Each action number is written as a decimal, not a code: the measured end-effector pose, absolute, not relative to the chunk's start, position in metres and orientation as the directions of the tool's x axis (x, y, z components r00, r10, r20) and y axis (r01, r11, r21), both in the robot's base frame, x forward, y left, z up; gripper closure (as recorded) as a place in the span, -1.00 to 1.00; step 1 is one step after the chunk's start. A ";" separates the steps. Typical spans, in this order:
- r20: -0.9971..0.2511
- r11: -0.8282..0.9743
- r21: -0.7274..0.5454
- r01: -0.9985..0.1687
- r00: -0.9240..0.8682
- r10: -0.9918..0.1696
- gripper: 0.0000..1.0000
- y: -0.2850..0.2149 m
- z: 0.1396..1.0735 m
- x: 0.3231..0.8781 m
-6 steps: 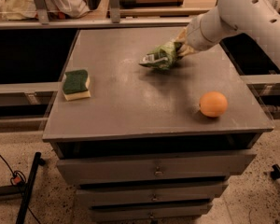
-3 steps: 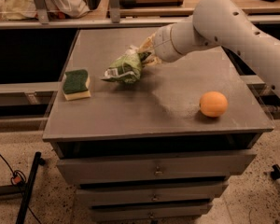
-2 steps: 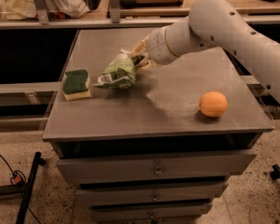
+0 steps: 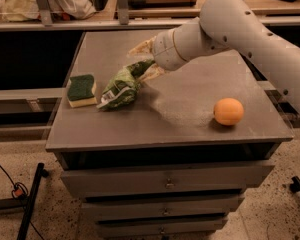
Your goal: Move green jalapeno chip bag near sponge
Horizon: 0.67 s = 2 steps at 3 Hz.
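**Operator:** What is the status of the two-finger gripper (image 4: 142, 63)?

**Technician:** The jaws are open at the upper end of the wrinkly shiny green foil chip bag (image 4: 119, 88). The bag lies below and ahead of the jaws. Its lower end is on the grey metal tabletop (image 4: 190, 99).

**Operator:** What is the procedure?

**Technician:** Move the open jaws clear of the bag. The rectangular sponge, dark green top on yellow foam (image 4: 82, 90), lies just past the bag's tip, ahead of the jaws. Do not push it, because the table edge is close beyond it. Withdraw behind the jaws, where the surface is open. The round orange fruit (image 4: 228, 111) sits well apart.
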<state>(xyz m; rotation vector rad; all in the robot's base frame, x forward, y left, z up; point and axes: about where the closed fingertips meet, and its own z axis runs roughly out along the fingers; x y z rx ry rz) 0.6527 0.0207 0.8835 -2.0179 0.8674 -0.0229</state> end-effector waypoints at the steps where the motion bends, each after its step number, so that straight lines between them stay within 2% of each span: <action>1: -0.306 -0.341 -0.750 -0.567 0.754 -0.581 -1.00 0.023 0.882 0.652; 2: -0.307 -0.341 -0.750 -0.567 0.754 -0.581 -1.00 0.023 0.882 0.652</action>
